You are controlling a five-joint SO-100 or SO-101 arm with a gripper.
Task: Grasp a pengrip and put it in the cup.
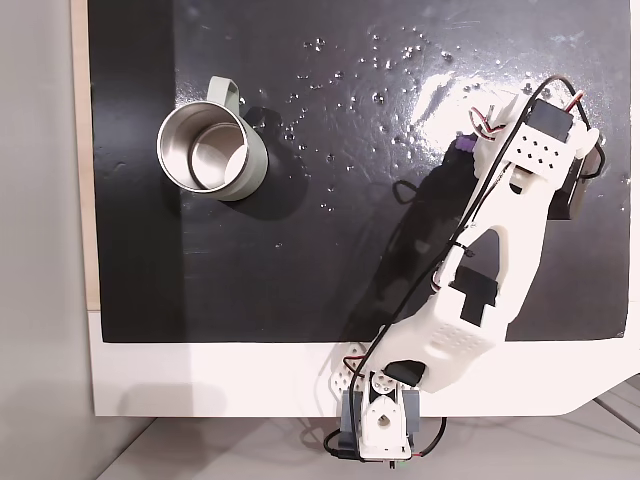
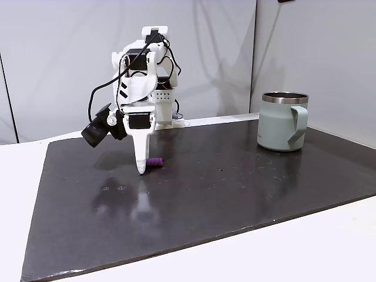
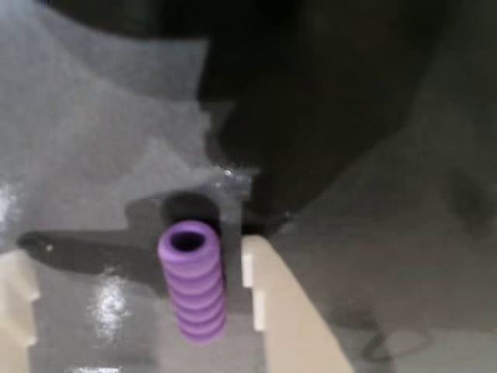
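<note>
In wrist view: pengrip btwn pincer fingers.

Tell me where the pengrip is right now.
The pengrip lies on the dark mat between the open gripper's fingers in the wrist view; in a fixed view it is far right of the cup.
</note>
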